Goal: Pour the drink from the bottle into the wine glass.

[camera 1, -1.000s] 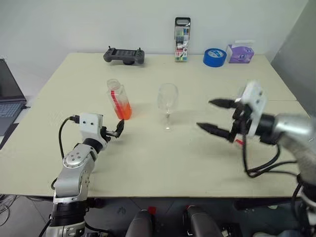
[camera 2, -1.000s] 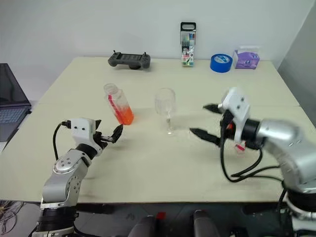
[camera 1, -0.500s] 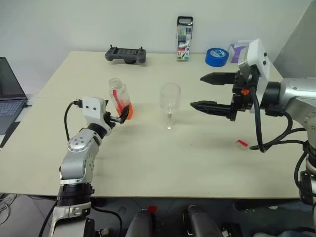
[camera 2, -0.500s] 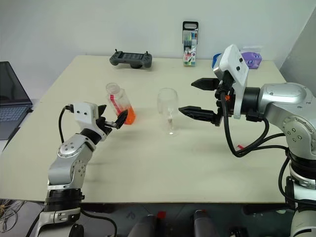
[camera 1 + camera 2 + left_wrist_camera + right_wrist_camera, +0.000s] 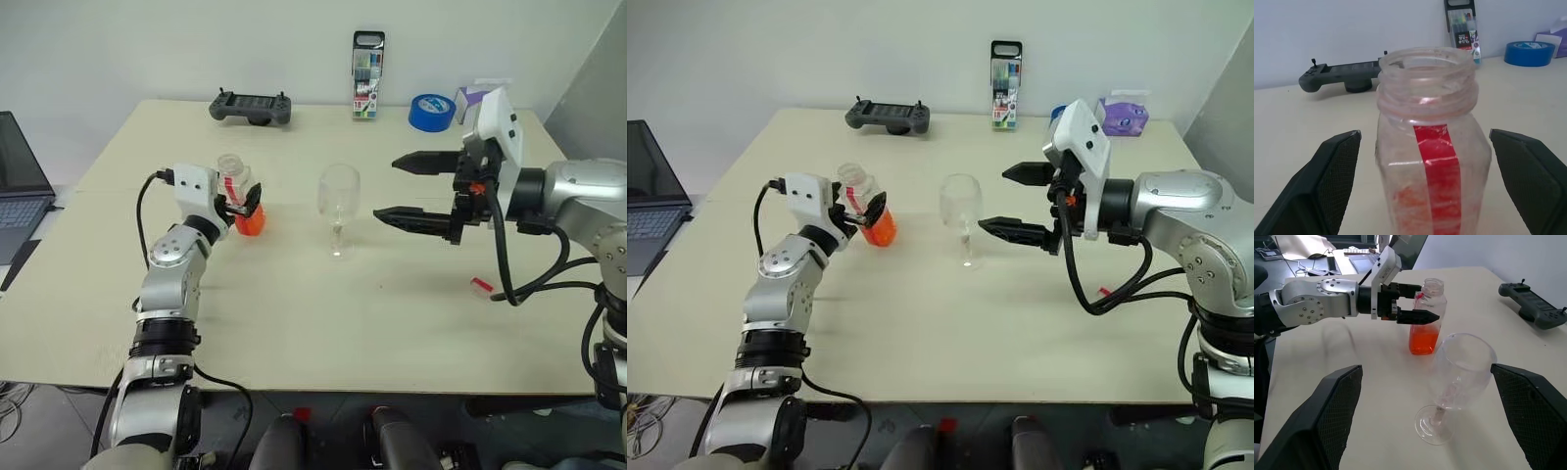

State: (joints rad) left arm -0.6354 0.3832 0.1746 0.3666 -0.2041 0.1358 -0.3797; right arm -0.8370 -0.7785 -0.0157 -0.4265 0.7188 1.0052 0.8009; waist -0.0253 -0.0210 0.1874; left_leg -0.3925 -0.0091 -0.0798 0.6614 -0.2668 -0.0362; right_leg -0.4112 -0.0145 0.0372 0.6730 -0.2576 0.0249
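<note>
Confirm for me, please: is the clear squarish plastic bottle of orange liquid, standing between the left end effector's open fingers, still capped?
Not quite: the clear squarish plastic bottle is uncapped, its threaded mouth open in the left wrist view. It does stand between the left end effector's open fingers.

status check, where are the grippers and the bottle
Left gripper open, fingers either side of the bottle, not closed. Right gripper open, beside the wine glass. Bottle uncapped, upright. Nothing between them.

The bottle [image 5: 241,200] stands left of the wine glass [image 5: 338,201].
</note>
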